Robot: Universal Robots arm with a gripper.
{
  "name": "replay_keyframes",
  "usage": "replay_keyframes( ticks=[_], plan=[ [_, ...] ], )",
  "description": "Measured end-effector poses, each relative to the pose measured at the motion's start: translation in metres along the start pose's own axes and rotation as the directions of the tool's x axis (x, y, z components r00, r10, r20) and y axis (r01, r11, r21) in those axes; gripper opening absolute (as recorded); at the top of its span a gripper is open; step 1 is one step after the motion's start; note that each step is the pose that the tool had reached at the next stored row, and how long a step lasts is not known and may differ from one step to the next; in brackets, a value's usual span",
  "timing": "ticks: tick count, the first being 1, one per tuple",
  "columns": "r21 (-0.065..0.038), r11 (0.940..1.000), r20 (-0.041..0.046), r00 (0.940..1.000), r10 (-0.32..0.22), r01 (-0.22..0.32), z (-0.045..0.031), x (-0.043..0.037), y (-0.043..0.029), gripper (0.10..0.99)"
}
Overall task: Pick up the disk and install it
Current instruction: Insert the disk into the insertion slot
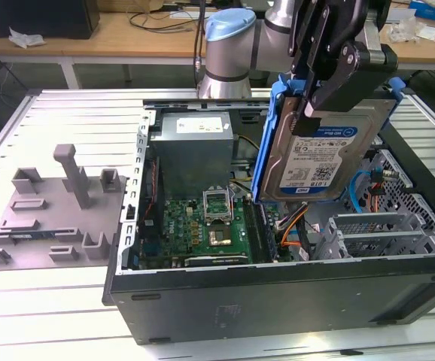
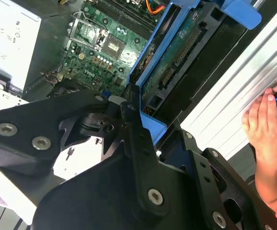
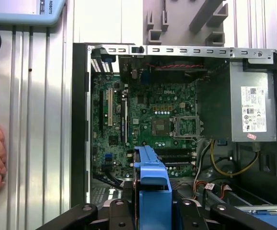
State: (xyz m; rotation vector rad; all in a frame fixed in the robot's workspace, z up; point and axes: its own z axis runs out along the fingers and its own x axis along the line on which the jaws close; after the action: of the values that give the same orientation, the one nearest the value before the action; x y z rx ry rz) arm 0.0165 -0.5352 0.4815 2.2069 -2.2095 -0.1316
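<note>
Just inside the case [image 1: 278, 301] wall sits the grey cage [image 1: 375, 233]. Above it, the gripper [image 1: 308, 120] is clamped on the disk [image 1: 330, 162], held on edge. Doing this well likely means keeping it square to the cage and clear of the cables [image 1: 296, 223].

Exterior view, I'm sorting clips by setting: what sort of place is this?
Probably a robotics lab for computer assembly: an open computer case lies on a slatted metal table, the end effector holds the disk above it, wooden desks behind.
</note>
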Motion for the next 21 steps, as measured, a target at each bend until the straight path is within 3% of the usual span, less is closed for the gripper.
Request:
replay_keyframes(
  ticks=[13,21],
  plan=[
    [0.0,1.0,0.0018,1.0,0.0,0.0,-0.0003,0.0013,-0.0028,0.369],
    [0.0,1.0,0.0018,1.0,0.0,0.0,-0.0026,0.0101,-0.0307,0.369]
  ],
)
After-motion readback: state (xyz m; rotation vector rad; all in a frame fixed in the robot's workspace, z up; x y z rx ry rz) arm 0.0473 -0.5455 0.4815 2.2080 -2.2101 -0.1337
